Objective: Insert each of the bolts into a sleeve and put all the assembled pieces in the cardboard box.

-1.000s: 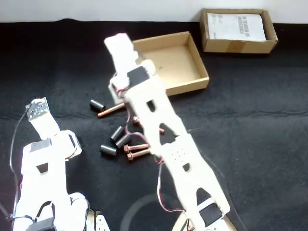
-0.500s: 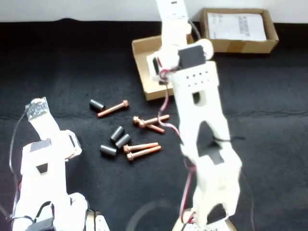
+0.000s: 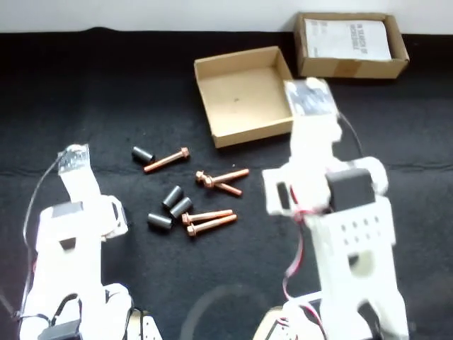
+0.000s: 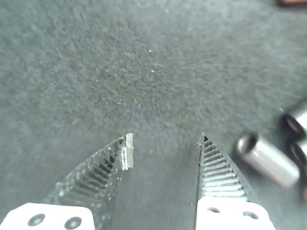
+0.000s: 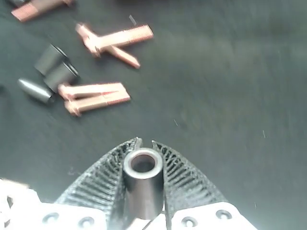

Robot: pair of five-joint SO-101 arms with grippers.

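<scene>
Swung back from over the cardboard box (image 3: 251, 136), the right arm (image 3: 354, 234) now stands right of the parts, the right gripper (image 5: 146, 142) pinching a sleeve (image 5: 143, 184) with its bore facing outward. The left gripper (image 4: 165, 140) hangs spread over the mat (image 4: 144, 62), just beside loose sleeves (image 4: 268, 158). Bolts (image 3: 207, 215) lie between the arms. Best have the left grip a bolt near its head, leaving the shank free to line up with the bore.

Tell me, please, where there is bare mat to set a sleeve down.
Bare mat lies left of the cardboard box, beyond the sleeves, and right of the right arm, before the second box. Between that and the left arm, bolts and sleeves crowd it.
</scene>
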